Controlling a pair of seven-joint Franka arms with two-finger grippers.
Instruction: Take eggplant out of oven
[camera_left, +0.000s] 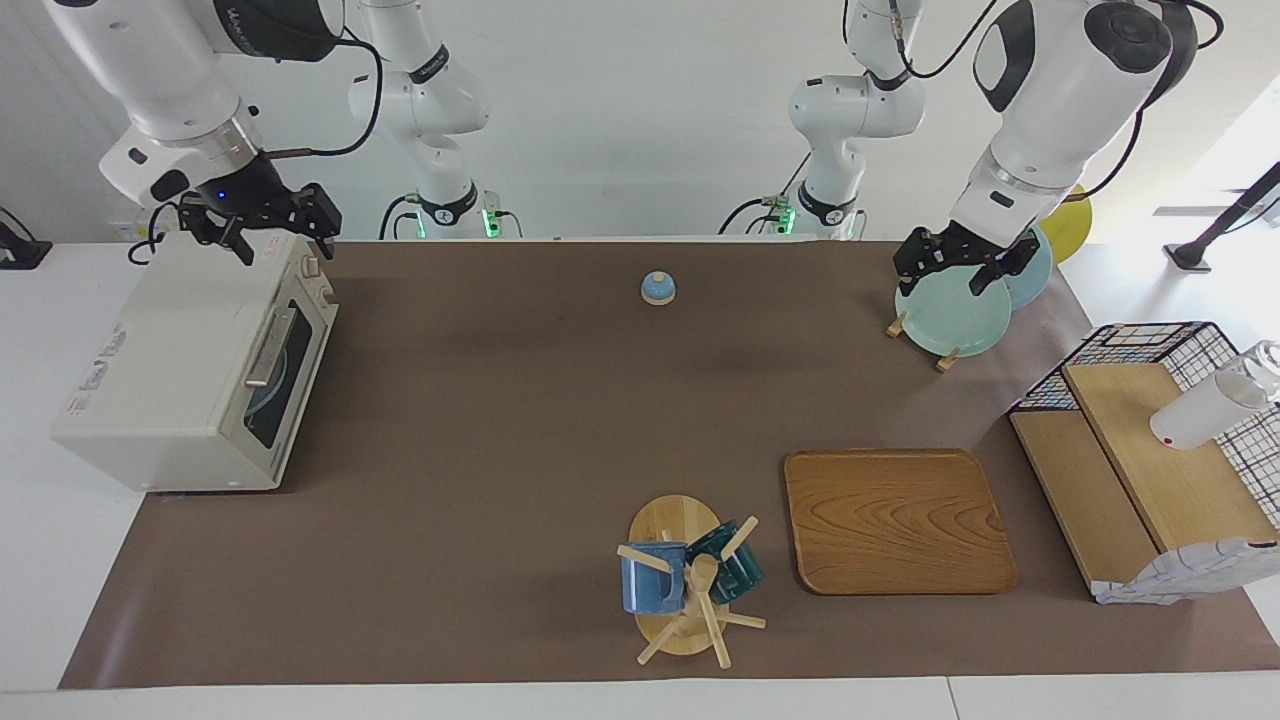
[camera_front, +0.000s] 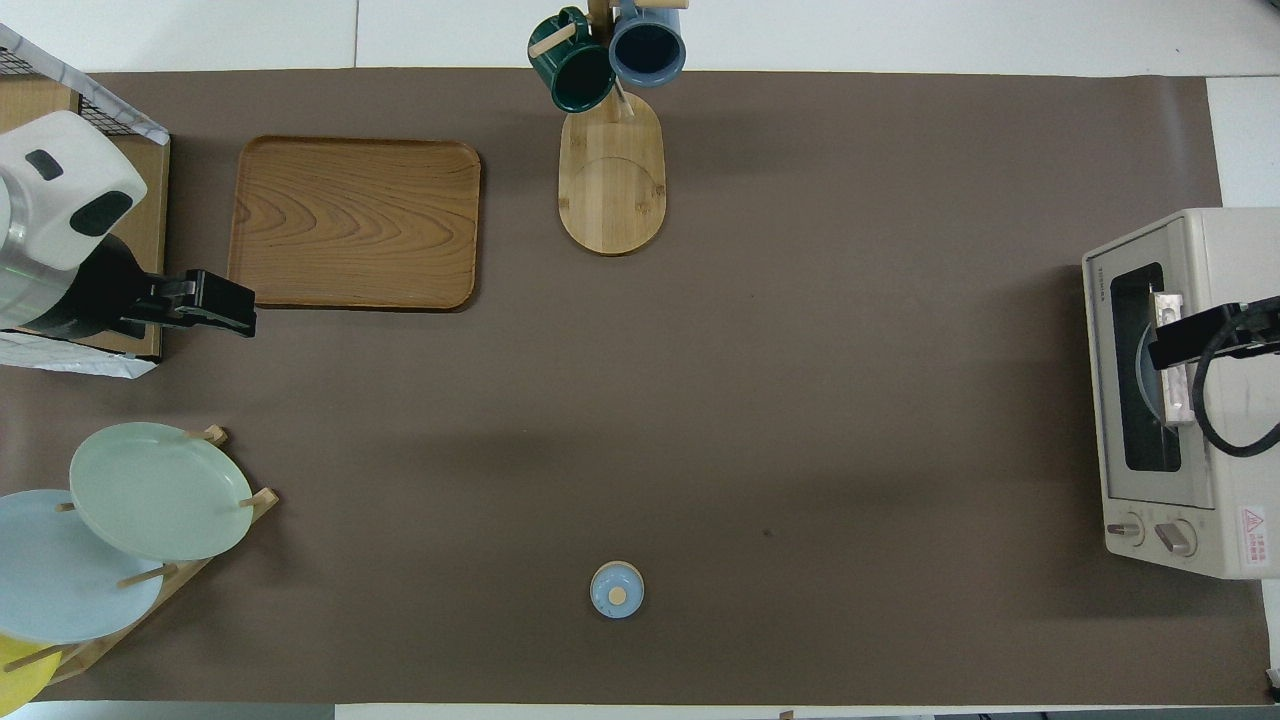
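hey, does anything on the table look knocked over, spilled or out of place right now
Nothing stands out. The oven stands level with its door shut, the plates sit in their rack, and the mugs hang on their wooden stand. No spills show, and no eggplant is visible.

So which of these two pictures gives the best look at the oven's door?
The overhead view: the oven shows its whole closed door there, with the glass window, bar handle and two knobs, though the right gripper covers part of the handle. The facing view shows the door slanted and narrow, with the gripper above the oven's top.
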